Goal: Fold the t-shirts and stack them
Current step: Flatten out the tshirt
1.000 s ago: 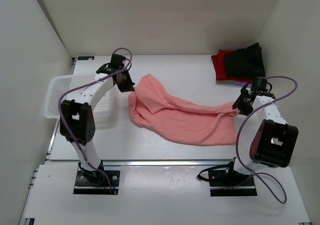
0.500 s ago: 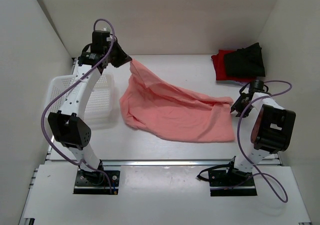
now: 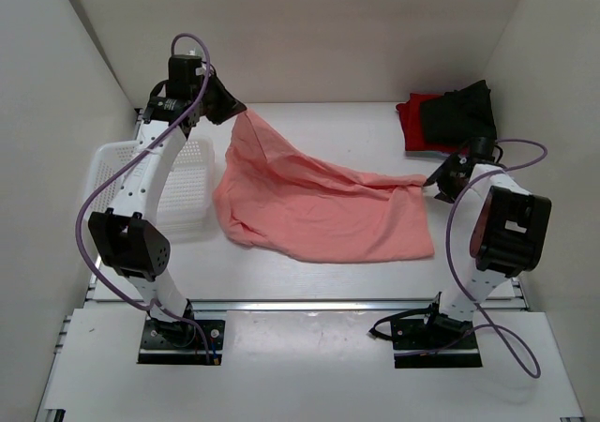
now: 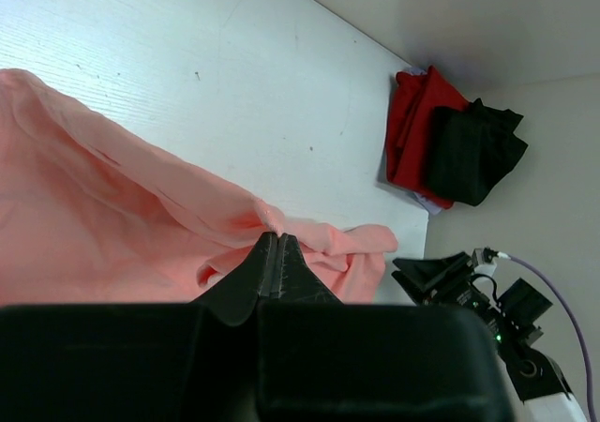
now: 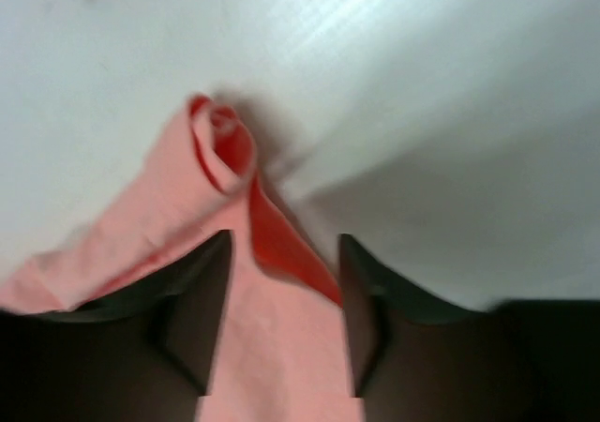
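Observation:
The large salmon-pink t-shirt [image 3: 319, 211] lies spread across the table's middle, with its far left corner lifted. My left gripper [image 3: 239, 113] is shut on that corner and holds it above the table; the closed fingertips pinch cloth in the left wrist view [image 4: 272, 236]. My right gripper [image 3: 434, 180] is at the shirt's right corner. In the right wrist view its jaws stand apart [image 5: 283, 239] with pink cloth [image 5: 272, 347] lying between them and a rolled corner beyond. A folded red shirt [image 3: 410, 122] with a black one [image 3: 457, 113] on top sits at the back right.
A white lattice basket [image 3: 108, 173] stands at the left, beside my left arm. White walls close in the table at the back and both sides. The red and black stack [image 4: 441, 145] lies just beyond my right arm [image 4: 469, 286].
My left gripper has risen and swung back-left from the basket side, lifting the shirt's corner. The right gripper moved a little back and left, and the shirt spread wider.

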`<state>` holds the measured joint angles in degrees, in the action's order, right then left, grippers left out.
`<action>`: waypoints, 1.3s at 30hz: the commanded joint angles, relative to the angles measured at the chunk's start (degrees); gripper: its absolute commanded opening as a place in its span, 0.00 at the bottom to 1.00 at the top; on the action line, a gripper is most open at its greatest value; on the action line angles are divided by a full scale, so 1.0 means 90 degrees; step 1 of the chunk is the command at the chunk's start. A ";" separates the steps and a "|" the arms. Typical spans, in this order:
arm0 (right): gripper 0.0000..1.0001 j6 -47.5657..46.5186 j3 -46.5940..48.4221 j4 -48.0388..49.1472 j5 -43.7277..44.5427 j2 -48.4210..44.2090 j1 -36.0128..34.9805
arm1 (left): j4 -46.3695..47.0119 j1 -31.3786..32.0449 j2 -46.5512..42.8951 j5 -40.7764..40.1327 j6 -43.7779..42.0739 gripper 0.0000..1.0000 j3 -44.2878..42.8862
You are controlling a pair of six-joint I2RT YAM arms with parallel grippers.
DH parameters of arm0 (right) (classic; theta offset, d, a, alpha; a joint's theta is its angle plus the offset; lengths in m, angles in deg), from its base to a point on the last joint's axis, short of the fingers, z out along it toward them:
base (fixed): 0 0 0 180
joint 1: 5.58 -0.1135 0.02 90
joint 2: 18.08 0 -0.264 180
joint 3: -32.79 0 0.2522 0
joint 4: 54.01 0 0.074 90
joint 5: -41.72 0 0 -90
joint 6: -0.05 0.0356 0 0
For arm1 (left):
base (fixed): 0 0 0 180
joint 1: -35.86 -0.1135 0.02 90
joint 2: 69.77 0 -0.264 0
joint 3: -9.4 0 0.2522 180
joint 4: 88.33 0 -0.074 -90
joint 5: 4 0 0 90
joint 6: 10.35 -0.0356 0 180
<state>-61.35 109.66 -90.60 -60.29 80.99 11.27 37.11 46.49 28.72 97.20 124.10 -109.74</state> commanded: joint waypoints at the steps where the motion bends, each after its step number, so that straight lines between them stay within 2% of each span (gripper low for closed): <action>1: 0.51 0.0581 0.0486 0.0505 -0.0384 0.0417 -0.0084 | 0.0012 -0.0001 -0.0222 0.0171 0.0042 0.00 0.0020; 7: 0.53 0.0758 0.0994 0.0671 -0.0589 0.1052 -0.0191 | 0.0021 -0.0048 -0.0182 0.0152 0.0071 0.00 -0.0058; 9: 0.49 0.0661 0.1307 0.0478 -0.0657 0.1335 -0.0259 | 0.0021 -0.0078 -0.0144 0.0152 0.0013 0.00 -0.0049; 10: 0.42 0.0554 0.1540 0.0389 -0.0706 0.1423 -0.0270 | 0.0012 -0.0088 -0.0143 0.0123 0.0061 0.00 -0.0049; 12: 0.00 0.0455 0.2009 0.0087 -0.0745 0.1609 -0.0347 | 0.0021 -0.0146 -0.0144 0.0123 0.0090 0.00 -0.0077; 17: 0.00 0.0182 0.2897 -0.0490 -0.0687 0.1444 -0.0396 | 0.0060 -0.0225 0.0041 0.0113 0.0072 0.00 -0.0389; 23: 0.00 -0.0071 0.4546 -0.0686 -0.0960 0.1112 -0.0202 | -0.0038 -0.0342 0.0851 0.0259 0.0101 0.00 -0.2009; 28: 0.00 -0.0287 0.6069 -0.0891 -0.0941 0.0926 -0.0104 | 0.0742 -0.0488 0.0804 0.0386 0.0305 0.00 -0.2518; 30: 0.00 -0.0268 0.6326 -0.0910 -0.0980 0.0703 -0.0036 | 0.0860 -0.0605 0.0804 0.0425 0.0412 0.00 -0.2839; 34: 0.00 -0.0385 0.6104 -0.0822 -0.1185 -0.0019 0.0130 | 0.0870 -0.0790 0.0668 0.0825 0.0647 0.00 -0.3271; 39: 0.00 -0.0162 0.5266 -0.1242 -0.1078 -0.1103 0.0345 | 0.0725 -0.0849 -0.0462 0.0991 0.0541 0.00 -0.2599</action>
<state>-63.75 161.26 -99.93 -70.02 76.95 12.95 43.21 39.25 34.30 103.36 129.15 -135.20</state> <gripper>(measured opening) 0.009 0.012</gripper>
